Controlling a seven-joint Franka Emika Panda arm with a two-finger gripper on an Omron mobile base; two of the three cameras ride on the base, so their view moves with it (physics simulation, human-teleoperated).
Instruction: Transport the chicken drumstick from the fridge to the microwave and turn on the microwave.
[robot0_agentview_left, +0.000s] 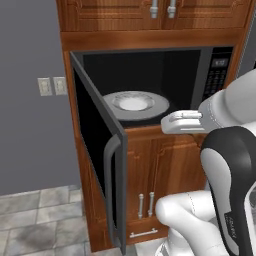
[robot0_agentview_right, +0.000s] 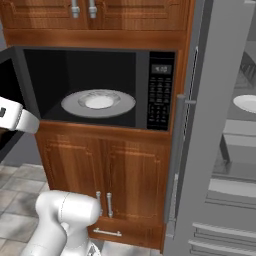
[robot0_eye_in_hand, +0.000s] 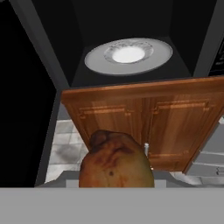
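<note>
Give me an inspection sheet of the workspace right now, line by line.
Surface: plate empty, inside the open microwave.
Job's things: drumstick held in front of the microwave opening, not yet inside; microwave door swung wide; fridge open at the right.
Clutter: nothing seen.
Hand: hand shut on the drumstick.
Cables: nothing seen.
Surroundings: wooden cabinets above and below, wall outlets, tiled floor.

So the microwave (robot0_agentview_left: 150, 85) is open, door swung out toward 9 o'clock, and its dark floor has just a round white plate (robot0_agentview_left: 135, 104) sitting dead centre. Over at 3 o'clock a fridge shelf (robot0_agentview_right: 240, 125) carries a white plate (robot0_agentview_right: 246, 102).
</note>
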